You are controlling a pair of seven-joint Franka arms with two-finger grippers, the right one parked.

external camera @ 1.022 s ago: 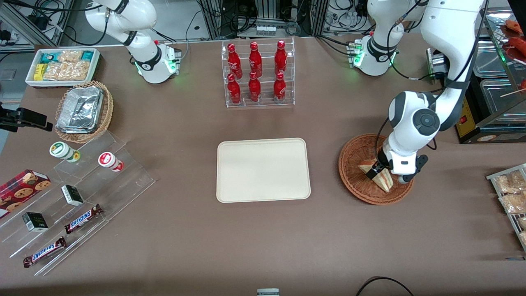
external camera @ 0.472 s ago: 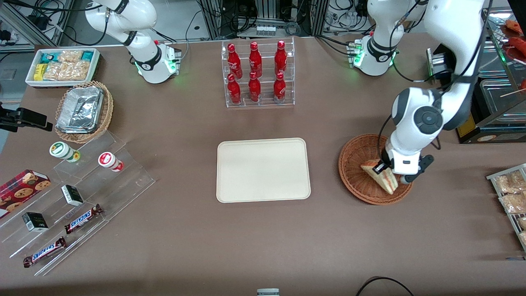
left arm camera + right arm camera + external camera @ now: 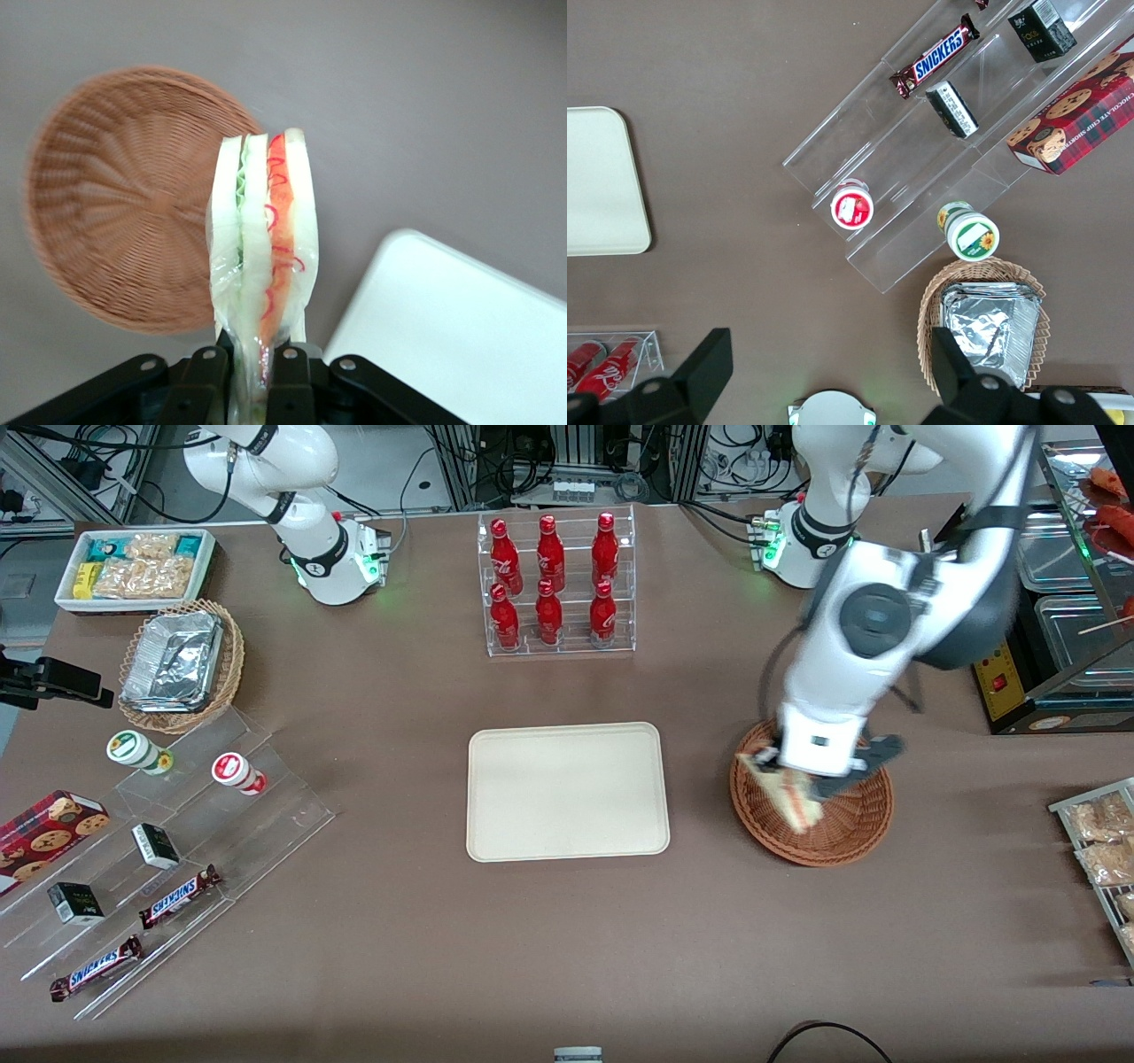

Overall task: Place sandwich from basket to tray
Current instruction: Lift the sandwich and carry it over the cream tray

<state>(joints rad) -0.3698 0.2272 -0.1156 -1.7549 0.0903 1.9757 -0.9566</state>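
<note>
My gripper (image 3: 791, 778) (image 3: 252, 372) is shut on the sandwich (image 3: 793, 797) (image 3: 263, 239), a wrapped wedge of pale bread with red and green filling. It hangs well above the reddish-brown wicker basket (image 3: 842, 824) (image 3: 124, 195), over the rim that faces the tray. Nothing lies in the basket as the left wrist view shows it. The cream tray (image 3: 567, 790) (image 3: 461, 336) lies flat on the table beside the basket, toward the parked arm's end, with nothing on it.
A clear rack of red bottles (image 3: 556, 584) stands farther from the front camera than the tray. A foil-lined tan basket (image 3: 180, 664), a white snack bin (image 3: 135, 568) and clear steps with snacks (image 3: 168, 850) sit toward the parked arm's end. Wrapped snacks (image 3: 1099, 841) lie at the working arm's end.
The gripper has risen out of the basket with the sandwich and shifted toward the tray; the arm's wrist has swung up and over.
</note>
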